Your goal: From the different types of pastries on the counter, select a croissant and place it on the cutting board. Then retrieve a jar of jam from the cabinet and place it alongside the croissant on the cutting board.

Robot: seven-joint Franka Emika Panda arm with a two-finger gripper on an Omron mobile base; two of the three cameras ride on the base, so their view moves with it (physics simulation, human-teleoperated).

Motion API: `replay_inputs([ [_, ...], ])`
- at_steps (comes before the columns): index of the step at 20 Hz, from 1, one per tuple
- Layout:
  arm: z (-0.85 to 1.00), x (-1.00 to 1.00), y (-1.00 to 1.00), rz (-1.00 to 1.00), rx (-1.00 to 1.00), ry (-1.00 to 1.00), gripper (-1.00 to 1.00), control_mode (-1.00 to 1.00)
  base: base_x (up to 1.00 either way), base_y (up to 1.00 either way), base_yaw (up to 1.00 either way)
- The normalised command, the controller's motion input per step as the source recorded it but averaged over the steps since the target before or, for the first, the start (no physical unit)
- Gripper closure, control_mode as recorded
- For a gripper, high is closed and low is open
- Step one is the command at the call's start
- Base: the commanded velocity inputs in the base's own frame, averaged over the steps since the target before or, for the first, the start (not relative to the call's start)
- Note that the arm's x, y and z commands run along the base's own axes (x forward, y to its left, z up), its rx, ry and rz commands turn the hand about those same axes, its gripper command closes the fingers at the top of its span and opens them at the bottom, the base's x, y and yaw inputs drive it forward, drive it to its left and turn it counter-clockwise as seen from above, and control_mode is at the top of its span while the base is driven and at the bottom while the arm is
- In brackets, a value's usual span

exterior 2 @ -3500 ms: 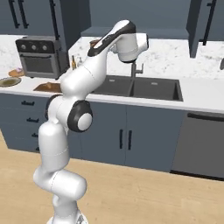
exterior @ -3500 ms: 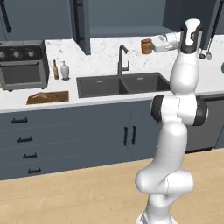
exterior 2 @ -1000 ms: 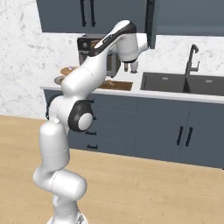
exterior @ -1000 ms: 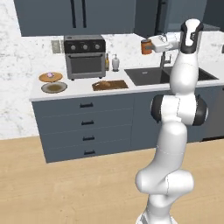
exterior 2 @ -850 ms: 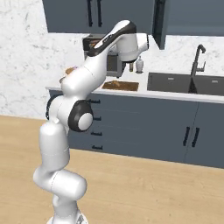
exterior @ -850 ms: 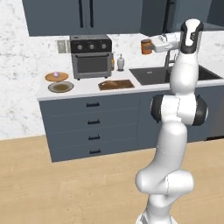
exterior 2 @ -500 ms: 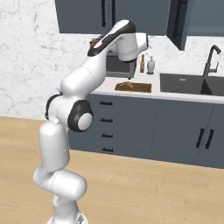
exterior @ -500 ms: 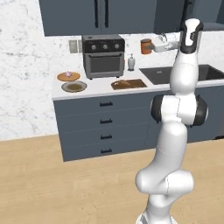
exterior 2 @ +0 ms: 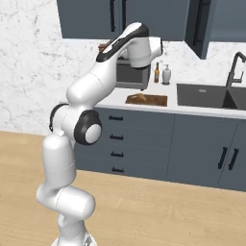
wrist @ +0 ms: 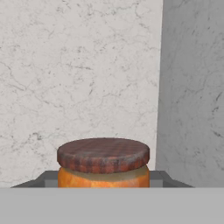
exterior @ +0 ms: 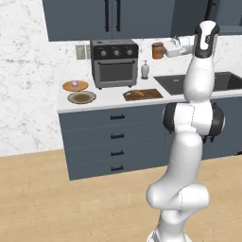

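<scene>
Orange jam jar with dark red lid, upright, cutting board on counter, apparently bearing a croissant

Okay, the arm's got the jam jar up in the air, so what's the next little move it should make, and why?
Probably carry the jam jar forward and down toward the cutting board. The gripper holds the jar high above the counter, level with the toaster oven, while the board lies lower, in front of the soap bottle, with what looks like the croissant already on it.

Orange jam jar with reddish-brown checked lid; brown cutting board; grey-veined white marble wall.
</scene>
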Motion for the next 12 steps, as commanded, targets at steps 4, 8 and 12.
replay_inputs([
  [4,0.0,0.0,0.0,0.0,0.0,0.0,1.0,1.0,0.17,0.04,0.0],
  [8,0.0,0.0,0.0,0.0,0.0,0.0,1.0,1.0,0.34,0.1,0.0],
  [12,0.0,0.0,0.0,0.0,0.0,0.0,1.0,1.0,0.51,0.18,0.0],
])
